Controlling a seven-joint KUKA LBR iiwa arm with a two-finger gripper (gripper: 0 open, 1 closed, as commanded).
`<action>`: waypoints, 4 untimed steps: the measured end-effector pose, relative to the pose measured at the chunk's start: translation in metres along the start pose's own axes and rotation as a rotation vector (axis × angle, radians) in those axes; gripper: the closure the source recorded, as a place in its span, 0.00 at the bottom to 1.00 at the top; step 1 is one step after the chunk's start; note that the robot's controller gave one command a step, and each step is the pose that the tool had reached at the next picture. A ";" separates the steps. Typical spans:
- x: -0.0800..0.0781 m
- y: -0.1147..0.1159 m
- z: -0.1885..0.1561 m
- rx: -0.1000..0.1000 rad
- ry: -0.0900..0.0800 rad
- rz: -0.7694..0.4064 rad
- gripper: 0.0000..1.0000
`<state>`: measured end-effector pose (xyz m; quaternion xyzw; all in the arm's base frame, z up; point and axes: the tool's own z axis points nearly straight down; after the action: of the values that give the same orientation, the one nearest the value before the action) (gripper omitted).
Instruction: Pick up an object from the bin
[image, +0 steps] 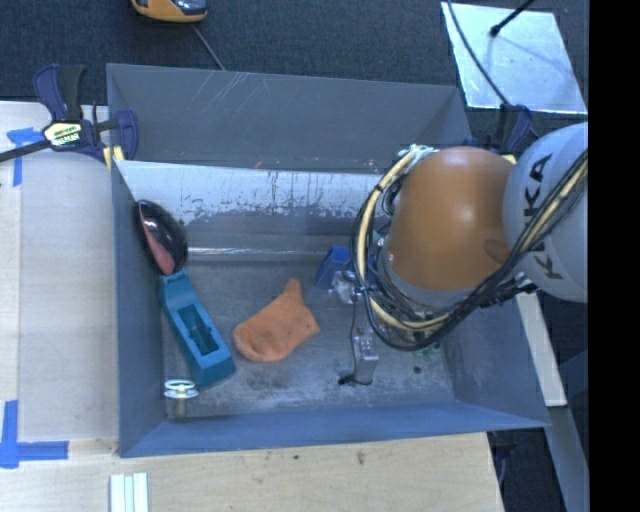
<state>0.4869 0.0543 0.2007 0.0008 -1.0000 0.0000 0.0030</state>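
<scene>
Hand (358, 372) low over floor of grey metal bin (290, 110), right of centre; clenched or released cannot be told; nothing seen in it | nearest: soft orange cloth-like lump (275, 325) near its left, small blue block (333, 265) behind | progress: nothing lifted; grasp and lift remain, judging by this.

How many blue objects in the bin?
2: a long blue block along the left side, and a small blue piece at the back beside the arm, which may hide more.
</scene>
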 end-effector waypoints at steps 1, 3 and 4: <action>-0.002 0.000 -0.004 -0.001 -0.009 0.002 0.00; -0.061 0.060 0.096 -0.001 -0.006 -0.087 0.00; -0.069 0.053 0.116 0.000 -0.007 -0.210 1.00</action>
<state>0.5551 0.1078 0.0847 0.1056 -0.9944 -0.0002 -0.0005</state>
